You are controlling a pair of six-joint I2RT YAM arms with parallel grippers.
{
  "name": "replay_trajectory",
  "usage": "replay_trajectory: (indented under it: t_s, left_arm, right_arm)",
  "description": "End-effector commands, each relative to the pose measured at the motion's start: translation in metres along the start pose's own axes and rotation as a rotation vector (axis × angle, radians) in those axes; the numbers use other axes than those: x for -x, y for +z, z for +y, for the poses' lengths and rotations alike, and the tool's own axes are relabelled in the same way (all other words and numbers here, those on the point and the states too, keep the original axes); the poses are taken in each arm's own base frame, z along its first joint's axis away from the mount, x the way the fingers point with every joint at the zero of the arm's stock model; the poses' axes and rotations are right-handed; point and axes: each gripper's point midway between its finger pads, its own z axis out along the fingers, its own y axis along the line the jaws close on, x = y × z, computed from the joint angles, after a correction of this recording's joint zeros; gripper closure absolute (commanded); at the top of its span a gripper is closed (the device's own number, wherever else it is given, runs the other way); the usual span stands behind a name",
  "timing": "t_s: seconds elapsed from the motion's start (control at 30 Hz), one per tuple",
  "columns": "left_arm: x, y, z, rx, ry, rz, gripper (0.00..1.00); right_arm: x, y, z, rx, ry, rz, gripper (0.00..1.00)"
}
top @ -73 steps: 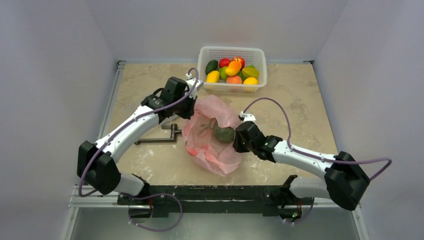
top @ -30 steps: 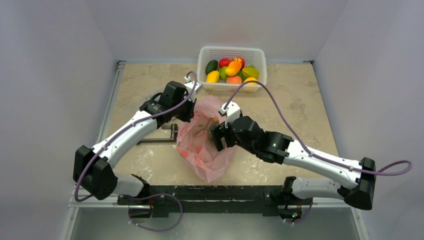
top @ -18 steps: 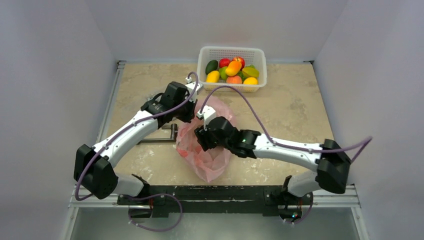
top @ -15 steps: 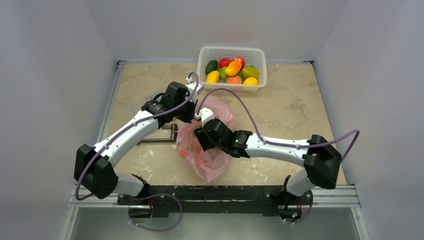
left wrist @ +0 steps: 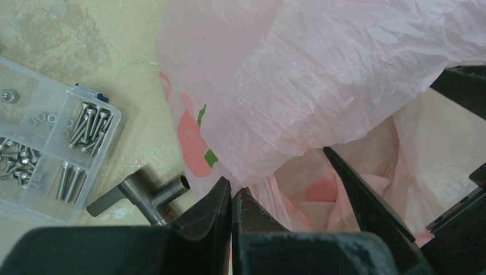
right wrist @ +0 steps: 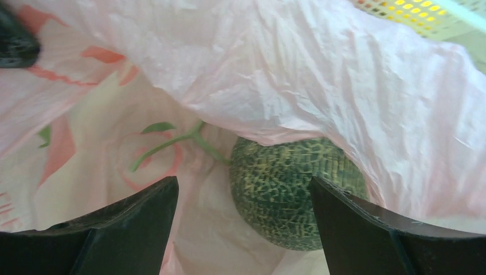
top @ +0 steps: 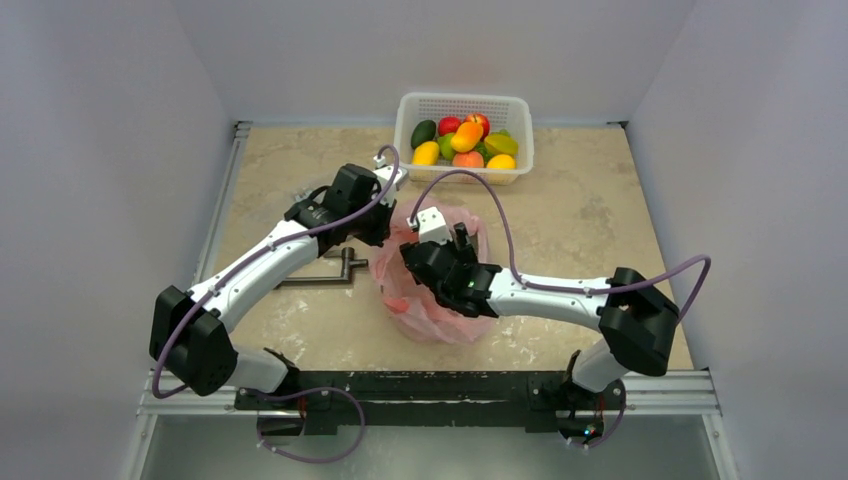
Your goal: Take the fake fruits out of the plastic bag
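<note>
The pink plastic bag (top: pixel 432 318) lies mid-table, crumpled. My left gripper (top: pixel 384 226) is shut on the bag's rim (left wrist: pixel 246 172) and holds its mouth up, with the jaws (left wrist: pixel 231 193) pressed together on the film. My right gripper (right wrist: pixel 243 182) is open inside the mouth. The dull-green netted melon (right wrist: pixel 286 197), one of the fake fruits, lies between its fingers, nearer the right one and half under a fold of the bag (right wrist: pixel 344 80). From above, the right gripper (top: pixel 422 262) covers the melon. More fake fruits (top: pixel 466 136) fill the white basket (top: pixel 462 99).
A grey metal T-fitting (top: pixel 336 270) lies left of the bag, under the left arm, and shows again as a threaded pipe (left wrist: pixel 153 193). A clear compartment box of screws (left wrist: pixel 46 154) sits left of it. The basket stands at the table's far edge.
My right arm has swung in from the right and its gripper has entered the bag's mouth. The bag is about where it was. The left gripper has kept its hold.
</note>
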Motion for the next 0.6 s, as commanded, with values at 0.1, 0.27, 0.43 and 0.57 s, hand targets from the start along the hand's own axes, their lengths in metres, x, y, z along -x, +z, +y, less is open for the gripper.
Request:
replay_trajectory:
  t_s: [0.1, 0.27, 0.43, 0.57]
  left_arm:
    - [0.018, -0.005, -0.003, -0.010, 0.001, -0.053, 1.00]
    - [0.017, -0.004, -0.003, -0.009, 0.003, -0.048, 1.00]
    - [0.017, -0.004, -0.004, -0.011, 0.002, -0.047, 1.00]
    - [0.016, -0.003, -0.004, -0.012, 0.001, -0.045, 1.00]
  right_arm:
    - [0.021, -0.001, -0.042, -0.200, -0.024, -0.082, 0.11]
    - [0.003, 0.014, -0.044, -0.228, -0.044, -0.036, 0.06]
    - [-0.022, 0.027, -0.040, -0.248, -0.068, 0.022, 0.01]
    - [-0.041, 0.036, -0.039, -0.256, -0.087, 0.066, 0.01]
